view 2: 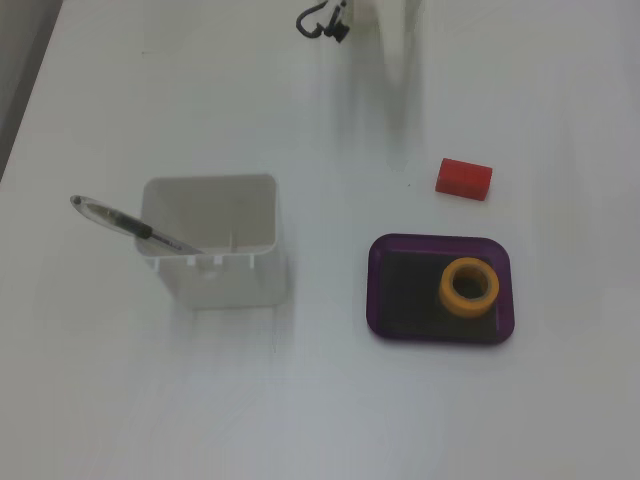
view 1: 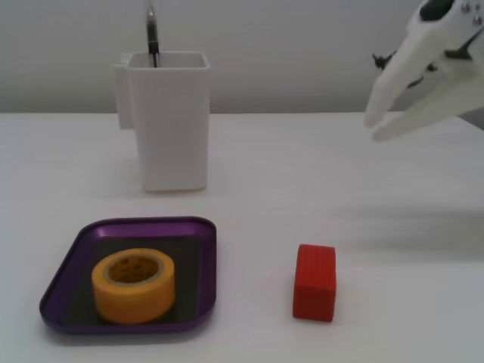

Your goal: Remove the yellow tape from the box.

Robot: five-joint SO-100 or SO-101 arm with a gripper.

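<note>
The yellow tape [view 1: 134, 286] is a yellow-orange roll lying flat in the purple box [view 1: 151, 225], a shallow tray with a dark bottom at the front left of a fixed view. In the other fixed view the tape [view 2: 469, 286] lies in the right half of the box [view 2: 385, 300]. My white gripper [view 1: 373, 128] hangs in the air at the top right, far from the box and well above the table. Its fingers stand a little apart and hold nothing. From above, only a blurred part of the arm [view 2: 365, 12] shows at the top edge.
A red ribbed block [view 1: 314, 282] stands on the table right of the box; it also shows in the other fixed view [view 2: 464, 178]. A tall white square container [view 1: 170, 128] with a pen [view 1: 152, 34] in it stands behind the box.
</note>
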